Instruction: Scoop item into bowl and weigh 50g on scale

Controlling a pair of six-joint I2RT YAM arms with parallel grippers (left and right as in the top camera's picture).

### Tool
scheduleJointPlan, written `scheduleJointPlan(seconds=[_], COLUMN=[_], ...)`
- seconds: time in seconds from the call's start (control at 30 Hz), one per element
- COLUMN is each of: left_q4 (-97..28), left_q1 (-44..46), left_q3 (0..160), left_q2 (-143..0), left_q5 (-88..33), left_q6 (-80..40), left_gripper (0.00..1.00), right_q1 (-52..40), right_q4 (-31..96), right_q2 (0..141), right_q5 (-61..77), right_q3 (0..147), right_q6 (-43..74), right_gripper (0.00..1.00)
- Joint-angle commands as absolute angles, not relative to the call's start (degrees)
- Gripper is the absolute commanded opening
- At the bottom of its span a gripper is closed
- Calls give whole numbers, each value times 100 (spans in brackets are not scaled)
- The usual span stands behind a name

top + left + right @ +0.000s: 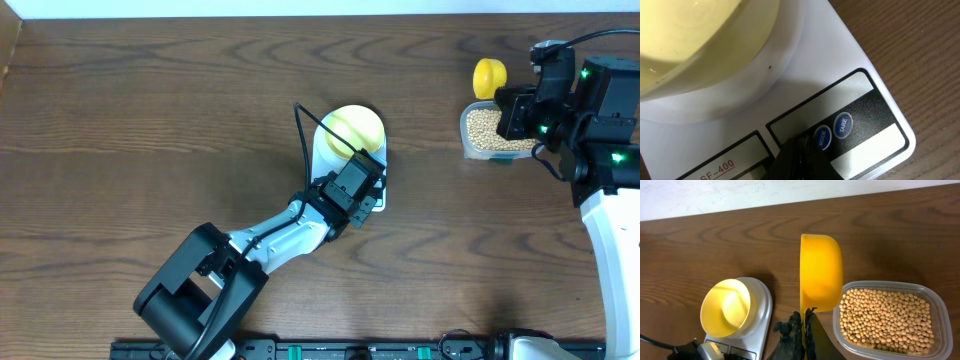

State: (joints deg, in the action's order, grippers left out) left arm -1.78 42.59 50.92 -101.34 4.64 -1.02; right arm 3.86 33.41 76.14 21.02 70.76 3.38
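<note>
The pale yellow bowl (356,128) (728,307) stands on the white scale (323,148) (840,70) (765,300), and no beans show inside it. My left gripper (368,192) (801,146) is shut, its dark tip resting on the scale's front panel beside the blue MODE button (822,137). The tan beans (492,127) (885,317) fill a clear container (940,305) at the right. Just left of it, my right gripper (512,105) (805,319) is shut on the handle of a bright yellow scoop (489,75) (820,272), which is turned on its side.
A TARE button (842,125) sits beside MODE. The left arm (270,240) stretches from the table's front edge to the scale. Bare wooden table (150,120) lies to the left and between scale and container. A white wall (740,195) borders the far edge.
</note>
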Motion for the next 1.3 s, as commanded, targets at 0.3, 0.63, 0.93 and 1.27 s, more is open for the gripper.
scheduleJointPlan(seconds=[0.3, 0.63, 0.93, 1.27], left_q4=[-250, -447, -574, -554], left_q1=[4189, 4180, 4182, 4180], left_q3=[5078, 5078, 5078, 5078], left_q2=[-10523, -10532, -10534, -10541], left_q5=[604, 692, 714, 869], left_q6=[-1, -51, -54, -154], left_gripper=[8, 8, 7, 8], right_q1=[408, 408, 408, 408], right_q4=[3345, 3350, 3361, 3365], right_q2=[7620, 7620, 7620, 7620], right_q5=[2137, 2134, 2134, 2137], right_q3=[7181, 7181, 7181, 7181], right_q6=[246, 204, 204, 204], right_gripper=[1, 1, 1, 1])
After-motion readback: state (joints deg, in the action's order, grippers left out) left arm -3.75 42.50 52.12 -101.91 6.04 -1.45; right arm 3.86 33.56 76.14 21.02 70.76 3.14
